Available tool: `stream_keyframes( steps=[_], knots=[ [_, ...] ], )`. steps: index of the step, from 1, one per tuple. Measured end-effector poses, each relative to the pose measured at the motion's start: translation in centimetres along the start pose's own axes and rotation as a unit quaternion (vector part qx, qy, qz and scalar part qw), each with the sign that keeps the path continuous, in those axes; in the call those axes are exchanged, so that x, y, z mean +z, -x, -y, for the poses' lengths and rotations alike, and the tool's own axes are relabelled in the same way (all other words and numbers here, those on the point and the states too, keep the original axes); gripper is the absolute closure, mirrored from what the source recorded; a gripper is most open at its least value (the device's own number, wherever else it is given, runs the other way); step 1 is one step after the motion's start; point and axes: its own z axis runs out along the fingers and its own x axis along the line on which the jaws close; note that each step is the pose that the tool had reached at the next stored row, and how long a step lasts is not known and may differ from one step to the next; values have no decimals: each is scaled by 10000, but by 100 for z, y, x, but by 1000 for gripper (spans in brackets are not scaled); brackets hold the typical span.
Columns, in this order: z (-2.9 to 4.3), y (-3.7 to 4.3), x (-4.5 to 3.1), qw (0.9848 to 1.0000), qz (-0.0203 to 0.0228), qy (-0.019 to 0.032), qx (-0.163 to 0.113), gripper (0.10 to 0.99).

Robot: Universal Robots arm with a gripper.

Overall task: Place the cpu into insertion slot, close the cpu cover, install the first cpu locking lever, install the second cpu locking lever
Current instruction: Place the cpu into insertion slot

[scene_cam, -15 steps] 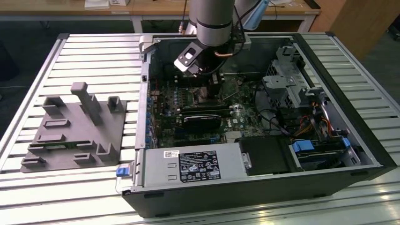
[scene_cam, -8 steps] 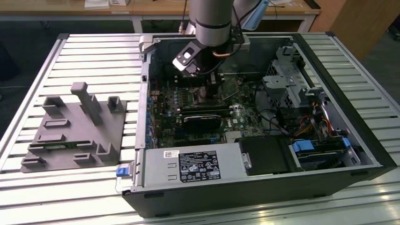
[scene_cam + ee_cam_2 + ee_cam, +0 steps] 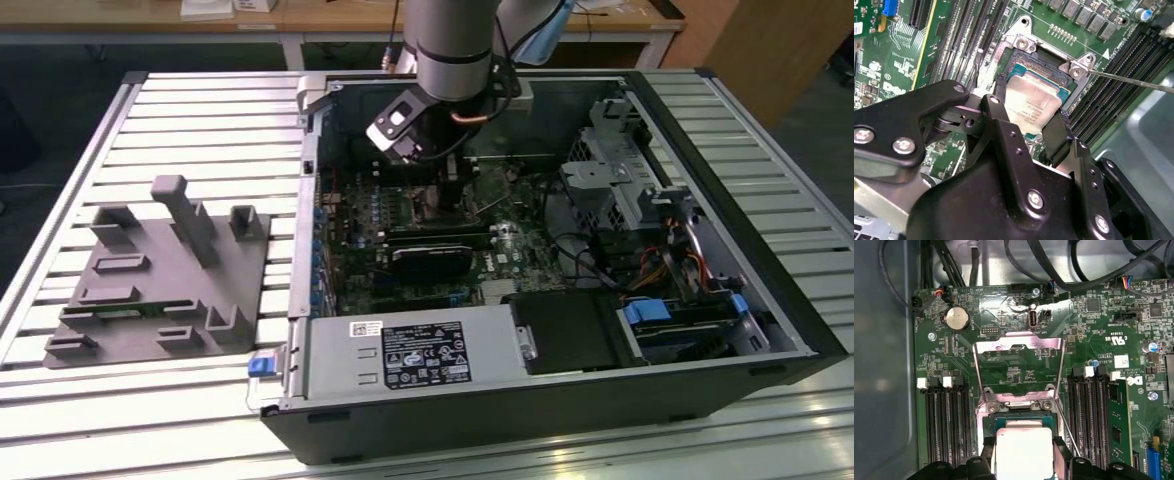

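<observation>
We see an open computer case (image 3: 781,330) lying on a slatted metal table (image 3: 200,100). The robot arm (image 3: 454,50) reaches down into the case. To the exterior view's left of the case sits a grey moulded fixture (image 3: 160,270).

In the second wrist view, the gripper (image 3: 1029,114) has its two black fingers (image 3: 1056,135) pressed against opposite edges of the cpu (image 3: 1031,102), clamping it. The chip's pale silvery face is turned toward the camera. It sits directly over the insertion slot (image 3: 1040,67), whose far edge shows beyond it. We cannot tell whether the chip is seated or just above the slot.

In the first wrist view, the cpu cover (image 3: 999,345) is swung open. Its silvery frame lies back over the green circuit board (image 3: 954,365), past the slot. A thin wire locking lever (image 3: 1134,81) juts out from one corner of the slot, unlatched.
</observation>
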Motion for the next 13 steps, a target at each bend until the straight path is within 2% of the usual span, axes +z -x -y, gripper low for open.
stream_keyframes(
  steps=[5, 13],
  knots=[
    [0, 0, 8, 9997, -8, 2, -245, 545],
    [2, 7, 23, 9997, -7, 2, -243, 545]
  ],
)
